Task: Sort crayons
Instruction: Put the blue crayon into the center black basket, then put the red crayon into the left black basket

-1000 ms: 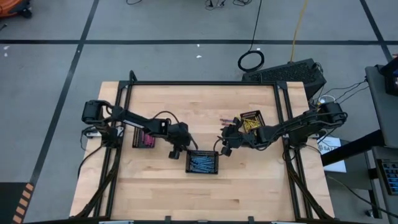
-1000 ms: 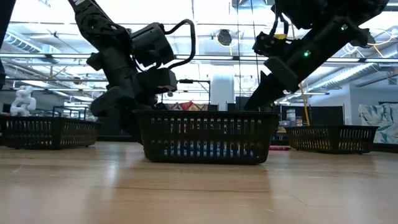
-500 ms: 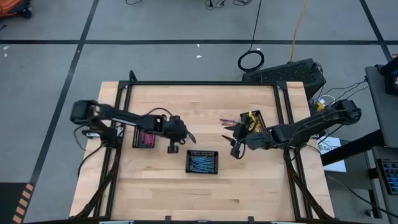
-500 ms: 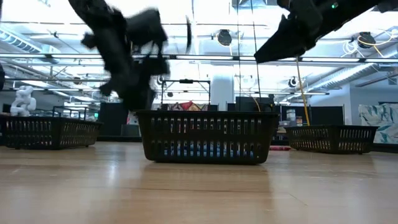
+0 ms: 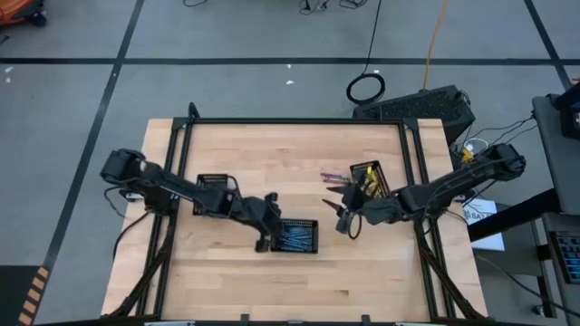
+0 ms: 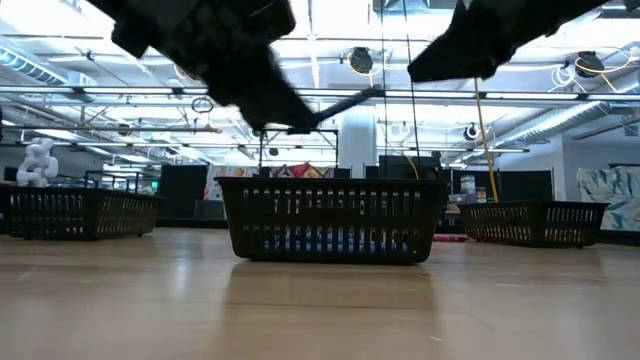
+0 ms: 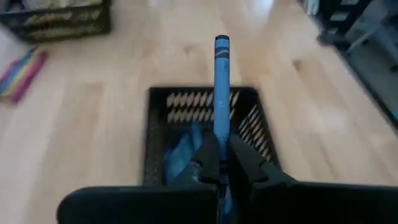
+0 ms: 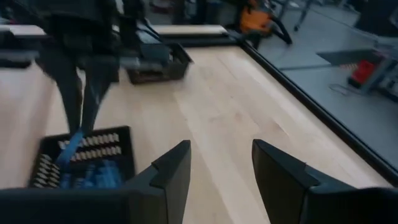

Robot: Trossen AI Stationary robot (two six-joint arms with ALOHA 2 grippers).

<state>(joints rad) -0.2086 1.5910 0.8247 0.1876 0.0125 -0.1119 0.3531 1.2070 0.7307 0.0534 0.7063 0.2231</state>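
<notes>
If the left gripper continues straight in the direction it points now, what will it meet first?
Probably the middle tray of blue crayons: the left gripper, shut on a blue crayon, points into it. Depth is unclear.

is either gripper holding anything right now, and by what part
The left gripper pinches a blue crayon by its lower end, over the blue-crayon tray. The right gripper is open and empty.

A grey concrete floor (image 5: 227, 81) crossed by dark tape lines (image 5: 272, 62) surrounds the wooden table (image 5: 290, 145). Beyond, a bright hall shows ceiling trusses (image 6: 100, 95) and a white pillar (image 6: 357, 145).
</notes>
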